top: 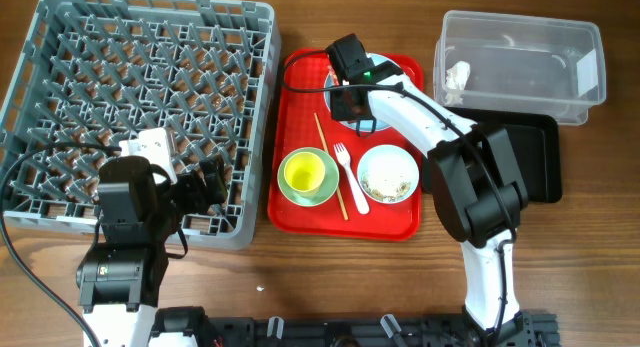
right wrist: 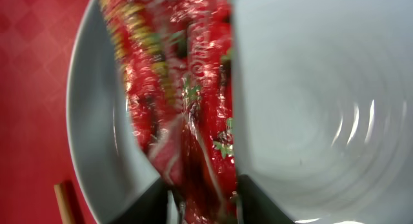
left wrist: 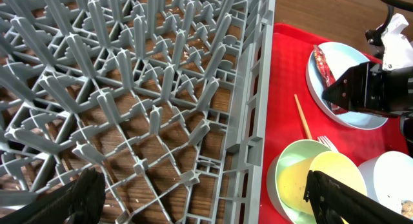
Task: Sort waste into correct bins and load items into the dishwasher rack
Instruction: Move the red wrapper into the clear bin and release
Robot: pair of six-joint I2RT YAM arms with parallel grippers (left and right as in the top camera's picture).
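My right gripper (top: 352,105) is over the pale blue plate (top: 383,61) at the back of the red tray, closing on the red snack wrapper (right wrist: 193,88), which lies on the plate (right wrist: 310,88). The wrapper also shows in the left wrist view (left wrist: 322,66). My left gripper (left wrist: 203,182) is open and empty above the front right corner of the grey dishwasher rack (top: 140,87). The yellow-green cup (top: 305,171) stands on the pale green saucer (top: 290,195). The white fork (top: 350,172) and chopstick (top: 330,167) lie beside it. The white bowl (top: 388,149) holds rice scraps (top: 385,190).
The red tray (top: 310,87) sits between the rack and the bins. The clear tub (top: 520,22) at the back right holds a white tissue (top: 457,75). The black tray (top: 535,157) lies in front of it, partly under my right arm.
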